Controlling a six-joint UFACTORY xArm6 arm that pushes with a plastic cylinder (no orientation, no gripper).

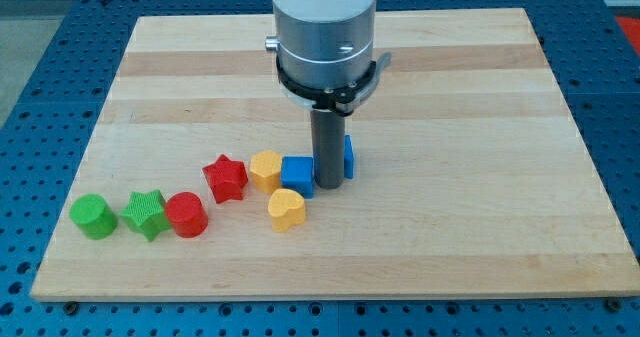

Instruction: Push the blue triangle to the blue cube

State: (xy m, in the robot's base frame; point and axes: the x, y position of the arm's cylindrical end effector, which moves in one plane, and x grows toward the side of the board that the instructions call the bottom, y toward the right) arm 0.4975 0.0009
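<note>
The blue cube [298, 175] sits near the middle of the wooden board [480, 127], just right of a yellow block. The blue triangle [348, 156] is mostly hidden behind my rod; only a blue sliver shows at the rod's right side. My tip [329, 185] rests on the board between the two blue blocks, touching or nearly touching the cube's right side, with the triangle right behind it.
A yellow hexagon-like block [265, 169] touches the blue cube's left. A yellow heart [286, 210] lies below the cube. A red star [226, 178], red cylinder [186, 215], green star [146, 214] and green cylinder [93, 218] trail to the lower left.
</note>
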